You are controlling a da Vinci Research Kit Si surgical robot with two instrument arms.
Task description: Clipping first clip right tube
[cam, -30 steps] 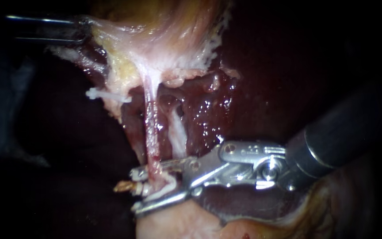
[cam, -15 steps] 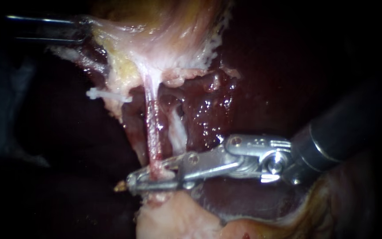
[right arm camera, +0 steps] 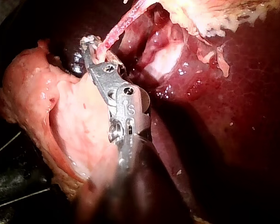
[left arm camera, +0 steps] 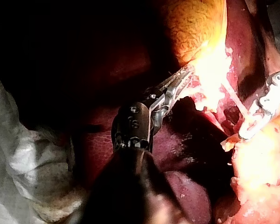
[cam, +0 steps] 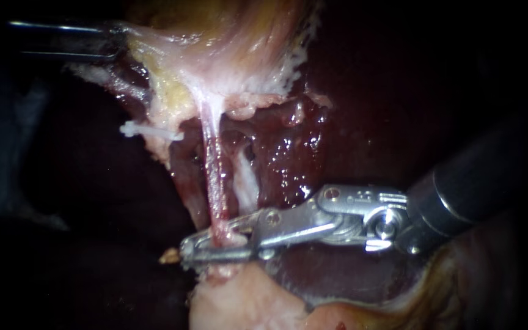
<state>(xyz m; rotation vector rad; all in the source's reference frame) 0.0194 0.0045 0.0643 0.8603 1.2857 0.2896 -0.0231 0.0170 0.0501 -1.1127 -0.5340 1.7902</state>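
A thin reddish tube (cam: pixel 213 183) runs down from the pale gallbladder tissue (cam: pixel 215 55) to the jaws of my right instrument (cam: pixel 189 252). Those jaws lie together across the tube's lower end, shut on it; a small tan tip (cam: pixel 168 256) pokes out past them. A paler strand (cam: pixel 247 183) runs just right of this tube and passes behind the jaws. The right wrist view shows the same grip on the tube (right arm camera: pixel 113 33) at my right instrument's tip (right arm camera: pixel 89 47). My left instrument (cam: pixel 116 40) is shut on the gallbladder's edge; the left wrist view (left arm camera: pixel 187 73) shows this too.
A white clip-like piece (cam: pixel 149 131) sticks out of the tissue left of the tube. Dark red liver (cam: pixel 288 153) lies behind and to the right. Pale fatty tissue (cam: pixel 245 302) bulges under the right instrument's jaws. The right instrument (left arm camera: pixel 263 105) also shows in the left wrist view.
A second ago the right instrument's jaws stood open around the tube; they have shut on it. The instrument has drawn slightly right since. The left instrument has not moved.
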